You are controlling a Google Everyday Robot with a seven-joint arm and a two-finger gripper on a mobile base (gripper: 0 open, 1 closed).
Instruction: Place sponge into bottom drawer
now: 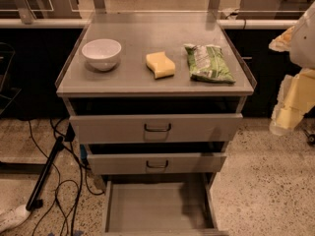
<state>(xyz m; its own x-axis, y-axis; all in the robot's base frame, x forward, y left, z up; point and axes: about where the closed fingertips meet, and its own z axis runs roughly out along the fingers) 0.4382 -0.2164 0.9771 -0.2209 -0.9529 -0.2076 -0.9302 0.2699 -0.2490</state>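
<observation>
The sponge [160, 65] is seen right of the white bowl [101, 53]; the bottom drawer [157, 208] stands pulled out below it. The gripper [286, 116] is held far to the bowl's right, its jaws wide open.

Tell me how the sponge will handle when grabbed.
The sponge looks foam-like, so it probably squashes when squeezed and is likely light. Lying flat, it shouldn't roll. The tool hangs at the right edge, apart from it.
</observation>
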